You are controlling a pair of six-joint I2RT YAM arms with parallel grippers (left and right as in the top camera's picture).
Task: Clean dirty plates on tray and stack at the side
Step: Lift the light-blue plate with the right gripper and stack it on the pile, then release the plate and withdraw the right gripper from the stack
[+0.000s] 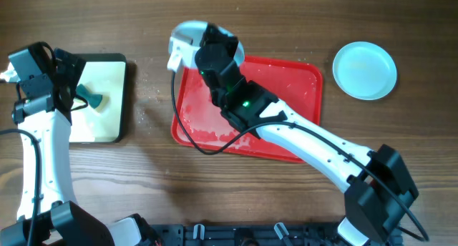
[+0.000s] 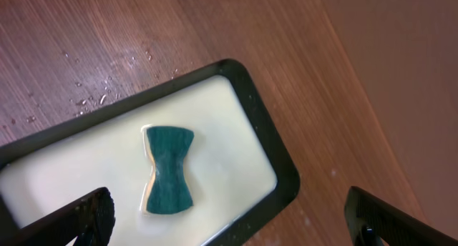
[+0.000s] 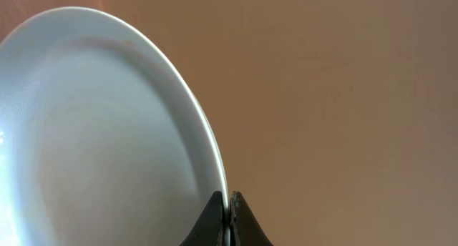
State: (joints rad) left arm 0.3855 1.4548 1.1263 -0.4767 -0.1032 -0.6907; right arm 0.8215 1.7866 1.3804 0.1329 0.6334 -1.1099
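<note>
The red tray (image 1: 286, 81) lies at the table's middle with pale wet specks on its left part. My right gripper (image 1: 206, 47) is shut on the rim of the pale blue plate (image 1: 184, 40) and holds it tilted on edge above the tray's far left corner. In the right wrist view the fingers (image 3: 229, 207) pinch that plate's (image 3: 107, 131) rim. A pale blue plate (image 1: 365, 69) rests on the table to the right of the tray; a second blue plate is in my right gripper. My left gripper (image 1: 71, 92) is open and empty.
A black-rimmed cream tray (image 1: 107, 78) sits at the left with a green sponge (image 1: 91, 98) in it. In the left wrist view the open fingers (image 2: 236, 224) hover over this tray (image 2: 250, 131) and sponge (image 2: 169, 171). Water drops dot the wood (image 1: 147, 89) between the trays.
</note>
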